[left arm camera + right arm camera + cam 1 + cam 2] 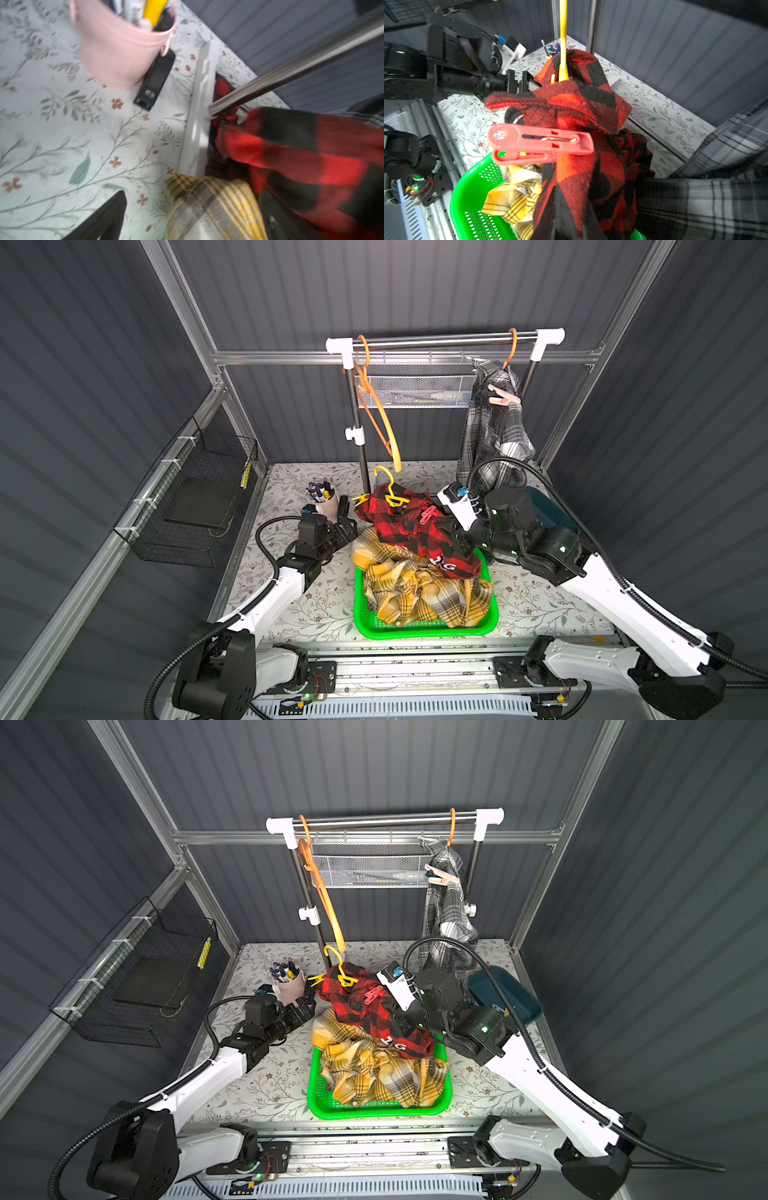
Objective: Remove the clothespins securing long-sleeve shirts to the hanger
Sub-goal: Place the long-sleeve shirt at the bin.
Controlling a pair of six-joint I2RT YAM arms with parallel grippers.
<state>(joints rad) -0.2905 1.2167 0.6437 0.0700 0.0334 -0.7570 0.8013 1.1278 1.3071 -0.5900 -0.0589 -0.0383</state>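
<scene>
At the desk's (pixel 291 605) centre, the right hand (pixel 457 546) narrowly pinches the red shirt (pixel 409 531); the left hand (pixel 347 529) gapes wide at 9 o'clock of it. It should squeeze the mid-shirt red clothespin's (pixel 539 143) tail ends squarely, then pull straight off.

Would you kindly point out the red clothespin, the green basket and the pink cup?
red clothespin (pixel 529 145): right wrist view, middle of its body.
green basket (pixel 424 632): in a top view, near rim.
pink cup (pixel 120 56): left wrist view, side wall.
</scene>
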